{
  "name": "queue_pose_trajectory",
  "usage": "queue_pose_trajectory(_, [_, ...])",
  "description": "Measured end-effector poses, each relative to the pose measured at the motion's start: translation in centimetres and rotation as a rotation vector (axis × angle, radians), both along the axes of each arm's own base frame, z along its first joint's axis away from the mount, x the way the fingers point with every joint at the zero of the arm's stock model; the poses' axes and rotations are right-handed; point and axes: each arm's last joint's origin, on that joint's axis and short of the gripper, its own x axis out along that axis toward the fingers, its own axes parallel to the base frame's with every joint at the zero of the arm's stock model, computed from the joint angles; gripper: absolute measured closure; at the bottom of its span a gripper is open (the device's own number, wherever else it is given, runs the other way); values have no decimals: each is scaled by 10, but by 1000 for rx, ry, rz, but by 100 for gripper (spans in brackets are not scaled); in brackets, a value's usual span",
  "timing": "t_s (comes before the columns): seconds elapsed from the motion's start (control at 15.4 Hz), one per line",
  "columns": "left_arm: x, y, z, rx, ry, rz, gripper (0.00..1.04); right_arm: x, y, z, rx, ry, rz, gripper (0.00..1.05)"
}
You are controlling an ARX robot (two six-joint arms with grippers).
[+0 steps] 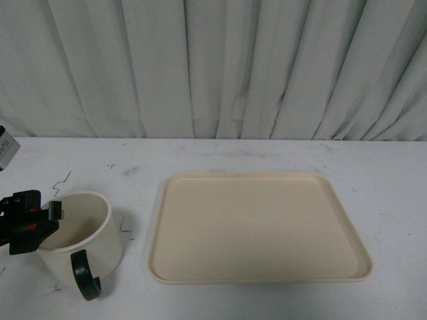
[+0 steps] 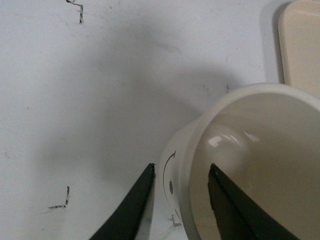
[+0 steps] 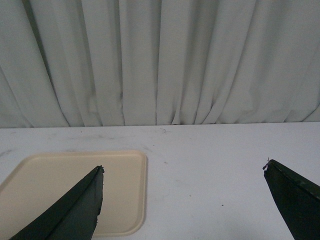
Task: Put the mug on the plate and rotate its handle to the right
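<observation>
Left wrist view: left hand (image 2: 182, 167) astride mug (image 2: 260, 145)

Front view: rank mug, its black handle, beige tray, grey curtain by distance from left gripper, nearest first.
From the left gripper:
1. Cream-white round mug: the gripper straddles its left wall.
2. Glossy black loop handle: on the mug's near side.
3. Large beige rectangular plate: to the right, apart from the mug.
4. Pleated grey curtain: behind the table, farthest.

- No words, brands or numbers are showing legibly anywhere.
- The mug (image 2: 250, 160) is showing part of a black drawn mark on its outer wall: a curved stroke and a dot.
</observation>
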Motion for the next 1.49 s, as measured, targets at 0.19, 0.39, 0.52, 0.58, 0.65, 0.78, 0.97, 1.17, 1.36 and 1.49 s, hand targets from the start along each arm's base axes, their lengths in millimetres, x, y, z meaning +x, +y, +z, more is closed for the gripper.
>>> queue_pose_trajectory(0.19, [0,-3,1,5,8,10,101,0,0,0,0,0,0,6])
queue_pose_trajectory(0.39, [-1,-8,14,29,-6,15,101,0,0,0,0,0,0,6])
queue_pose_trajectory(0.52, [1,-15,33,35,-61,-1,101,0,0,0,0,0,0,6])
queue_pose_trajectory(0.58, [2,-21,43,43,-94,-8,101,0,0,0,0,0,0,6])
queue_pose_trajectory(0.65, [4,-30,54,52,-130,-21,101,0,0,0,0,0,0,6])
queue_pose_trajectory(0.78, [8,-55,68,59,-189,-62,101,0,0,0,0,0,0,6])
queue_pose_trajectory(0.97, [17,-102,77,55,-253,-137,101,0,0,0,0,0,0,6])
queue_pose_trajectory(1.17, [25,-151,61,65,-239,-212,101,0,0,0,0,0,0,6])
queue_pose_trajectory(1.36, [33,-188,42,74,-217,-259,101,0,0,0,0,0,0,6])
queue_pose_trajectory(1.49, [40,-194,30,76,-188,-255,101,0,0,0,0,0,0,6])
